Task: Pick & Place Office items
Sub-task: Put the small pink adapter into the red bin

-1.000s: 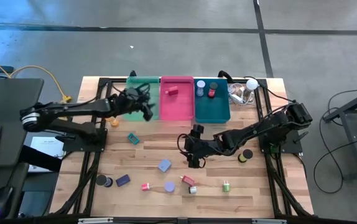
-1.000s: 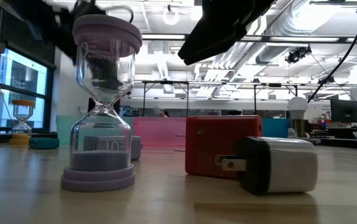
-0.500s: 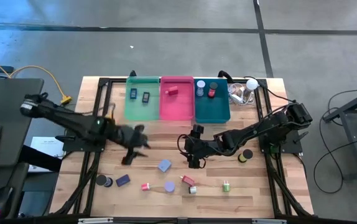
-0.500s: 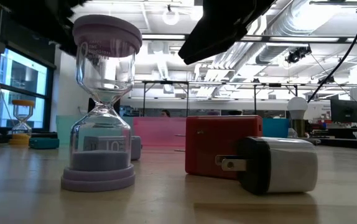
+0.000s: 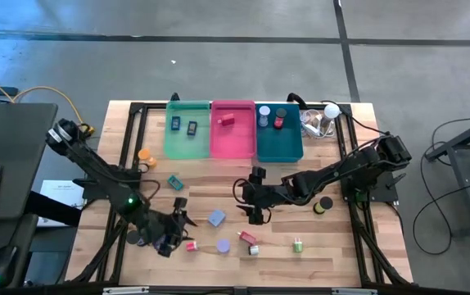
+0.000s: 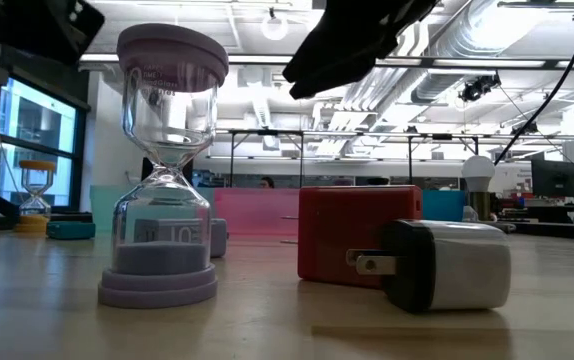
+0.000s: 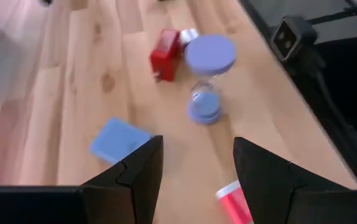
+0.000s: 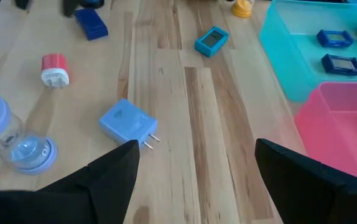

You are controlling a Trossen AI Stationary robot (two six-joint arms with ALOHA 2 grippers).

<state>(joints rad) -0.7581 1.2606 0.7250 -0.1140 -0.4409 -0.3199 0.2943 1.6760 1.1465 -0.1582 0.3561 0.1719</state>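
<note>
The left gripper (image 5: 178, 230), fingers spread and empty, hovers well above the table in the lower left of the high view, just beside the small red plug (image 5: 192, 245), with the dark blue block (image 8: 91, 23) probably under the arm there. This looks like the reach for a new item; next it must settle on one and close. The right gripper (image 5: 254, 199) waits mid-frame, fingers spread, near the blue plug (image 5: 216, 218).

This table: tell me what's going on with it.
Two arms are sorting small office items into bins. The left gripper, jaws apart and empty, hovers over the front-left items near a red plug. The right gripper waits open at mid-table. The green bin holds two blue pieces.
</note>
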